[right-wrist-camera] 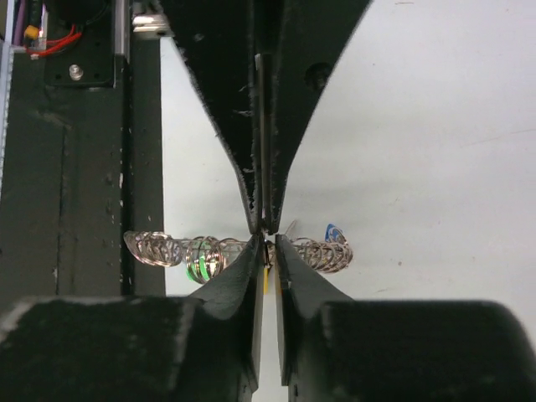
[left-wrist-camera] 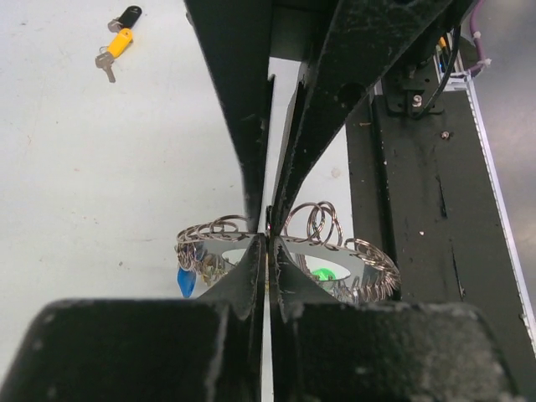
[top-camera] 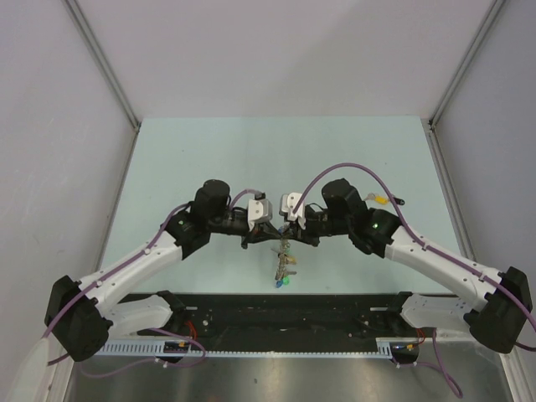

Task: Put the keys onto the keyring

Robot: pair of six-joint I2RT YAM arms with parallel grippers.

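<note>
**Grip state.** The left gripper (left-wrist-camera: 268, 243) has its fingers together and clamped on the keyring (left-wrist-camera: 360, 266). The right gripper (right-wrist-camera: 266, 243) meets it tip to tip from the opposite side, with its fingers also drawn together. A thin yellow sliver (right-wrist-camera: 265, 280) shows in the narrow slot behind the right fingertips. It cannot be determined whether this is a gripped key.

**Location of the keyring.** In the top view the keyring is held above the desk (top-camera: 209, 159) at the centre, between the two wrists. Its long axis runs 12 to 6 o'clock, and it hangs from the fingers toward 6 o'clock. In both wrist views the coiled rim spans 9 to 3 o'clock across the fingertips.

**Contents of the keyring.** A blue-headed key (left-wrist-camera: 186, 282) and a green-headed key (left-wrist-camera: 322, 274) hang on the ring, near its 6 o'clock end in the top view.

**Loose keys.** A yellow-headed key (left-wrist-camera: 120, 42) and a black-headed key (left-wrist-camera: 130, 15) lie together on the desk, well apart from the ring.
- Bearing in the top view: between 2 and 3 o'clock from the grip point, just beside the right forearm.
- Long axis: roughly 9 to 3 o'clock.

**Governing relation.** The right arm is nearer the loose keys. Judgement: the left arm should hold the ring while the right arm releases and reaches out toward 2 to 3 o'clock.
</note>
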